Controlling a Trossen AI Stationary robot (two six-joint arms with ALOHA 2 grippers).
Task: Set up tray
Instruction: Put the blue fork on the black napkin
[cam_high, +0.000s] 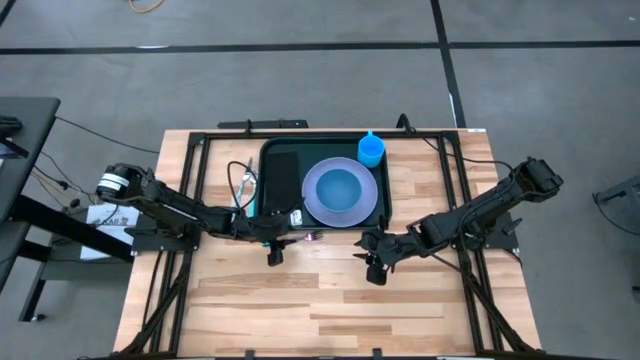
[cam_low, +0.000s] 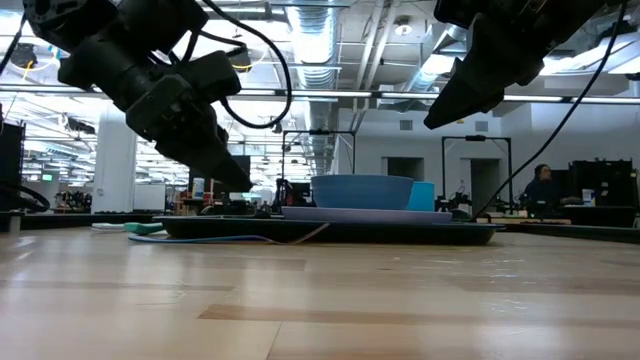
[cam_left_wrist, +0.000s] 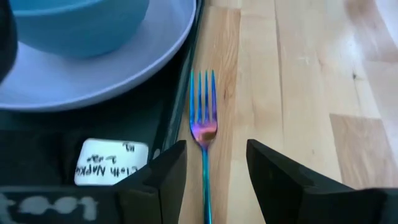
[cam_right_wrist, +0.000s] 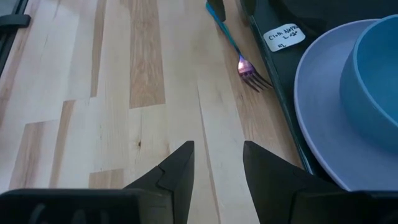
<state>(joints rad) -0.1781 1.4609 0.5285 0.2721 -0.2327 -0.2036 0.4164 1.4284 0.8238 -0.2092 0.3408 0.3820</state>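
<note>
While fork (cam_left_wrist: 204, 134) lies beside tray (cam_high: 268, 155) | left end effector (cam_left_wrist: 214, 165) open astride | right end effector (cam_right_wrist: 217, 163) open

**Tableware laid out on wooden bench**

A blue bowl (cam_high: 341, 187) sits on a lavender plate (cam_high: 318, 205), a blue cup (cam_high: 371, 149) just beyond at far right. An iridescent fork (cam_left_wrist: 203, 134) lies on the light wood bench (cam_high: 330, 300), near a white handwritten label (cam_left_wrist: 111, 162).

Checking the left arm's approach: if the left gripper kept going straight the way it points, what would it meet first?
Probably the fork: it lies on the wood between the open fingers of the left gripper, alongside the tray rim. Depth is unclear.
</note>
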